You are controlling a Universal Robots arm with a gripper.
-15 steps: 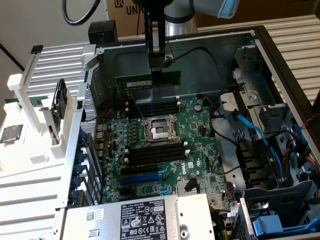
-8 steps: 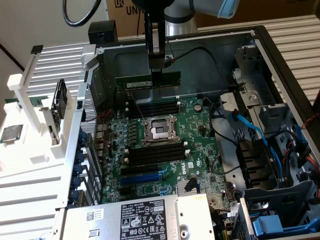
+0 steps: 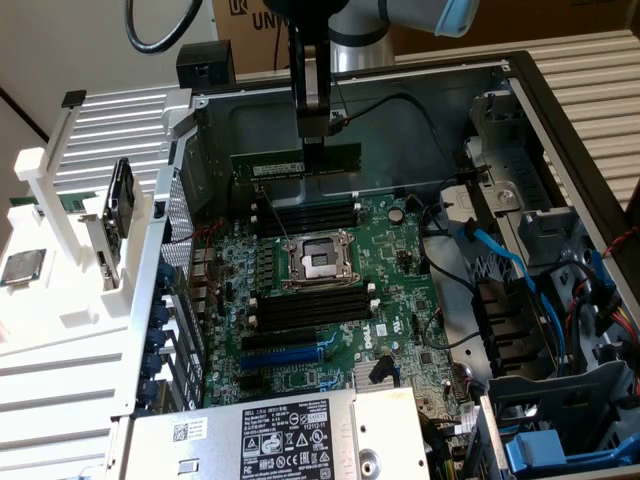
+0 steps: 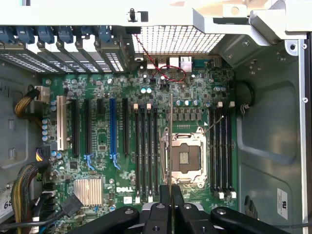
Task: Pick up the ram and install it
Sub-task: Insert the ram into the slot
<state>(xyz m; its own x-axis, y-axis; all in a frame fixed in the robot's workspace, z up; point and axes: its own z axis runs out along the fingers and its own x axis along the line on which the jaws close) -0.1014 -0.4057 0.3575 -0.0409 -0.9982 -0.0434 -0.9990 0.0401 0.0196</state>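
Open case [image 3: 400,95] holds the motherboard [image 3: 330,310]. Pincer [image 3: 315,148] grasps the ram [image 3: 270,165] by its top edge. Ram hangs level above the slots [image 3: 305,215] beside the socket [image 3: 318,262], not seated.

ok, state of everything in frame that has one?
ram: clamped in the gripper, held above the board, not seated.
gripper: shut on the ram.
memory slots: empty.
processor socket: no cooler on it.
computer case: side open.
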